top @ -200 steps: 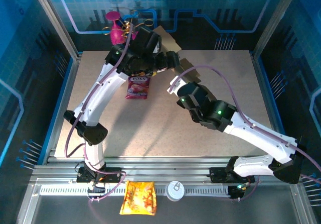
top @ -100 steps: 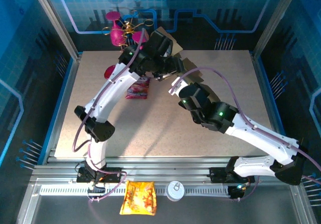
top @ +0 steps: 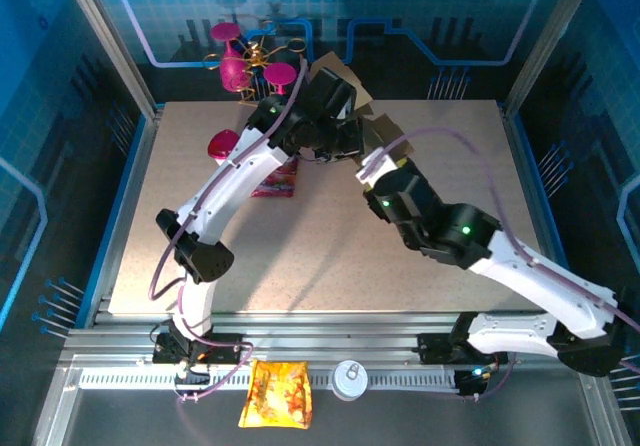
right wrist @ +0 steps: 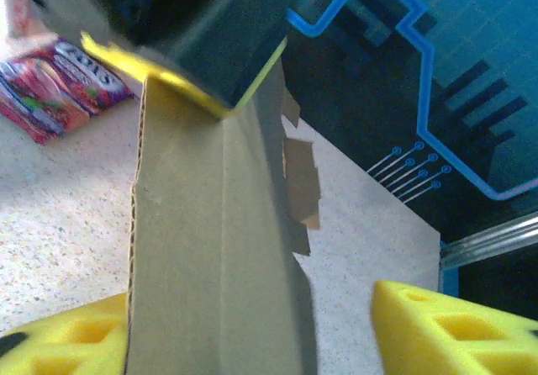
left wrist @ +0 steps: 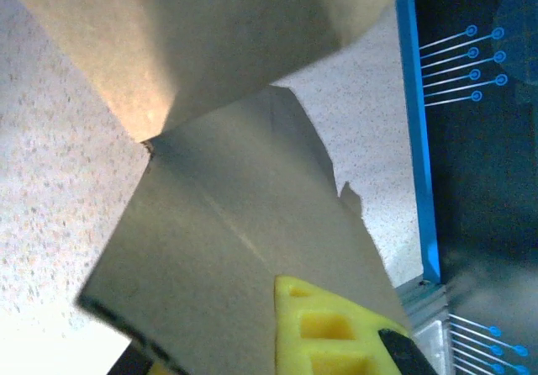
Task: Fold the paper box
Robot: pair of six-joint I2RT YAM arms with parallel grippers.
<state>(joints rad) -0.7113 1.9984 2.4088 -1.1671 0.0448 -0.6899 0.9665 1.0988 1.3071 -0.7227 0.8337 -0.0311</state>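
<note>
Top external: left arm (top: pixel 235 171) extended far, left claw (top: pixel 350 136) clamping paper box (top: pixel 343 73).

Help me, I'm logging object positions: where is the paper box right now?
In the top external view, the paper box sits at the far middle of the table, just right of the pink snack packet.

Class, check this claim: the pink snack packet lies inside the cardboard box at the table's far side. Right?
No. The pink snack packet lies on the table beside the paper box, not inside it; the top external view shows this.
</note>
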